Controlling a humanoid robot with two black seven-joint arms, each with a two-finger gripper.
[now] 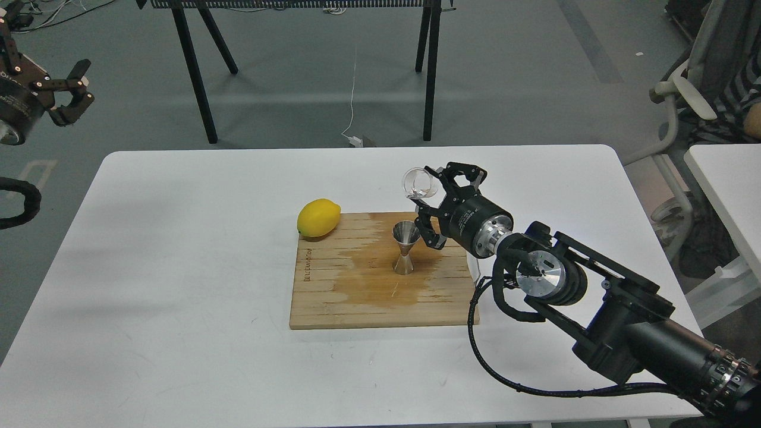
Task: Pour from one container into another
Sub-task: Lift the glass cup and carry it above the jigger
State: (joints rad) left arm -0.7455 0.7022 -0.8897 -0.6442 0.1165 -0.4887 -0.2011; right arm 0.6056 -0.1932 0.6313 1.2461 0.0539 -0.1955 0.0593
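Observation:
A small clear glass cup [418,183] is held in the air, tipped with its mouth toward the left, by my right gripper [429,191], which is shut on it. It hangs just above and slightly right of the steel hourglass jigger [406,247], which stands upright on the wet patch of the wooden cutting board [333,297]. My left gripper [70,92] is far off at the upper left, beyond the table's edge, with its fingers apart and nothing between them.
A yellow lemon [318,217] rests at the board's back left corner. The white table [178,267] carries the board. Black trestle legs [431,71] stand on the floor behind; a chair [689,101] and another table are at the right.

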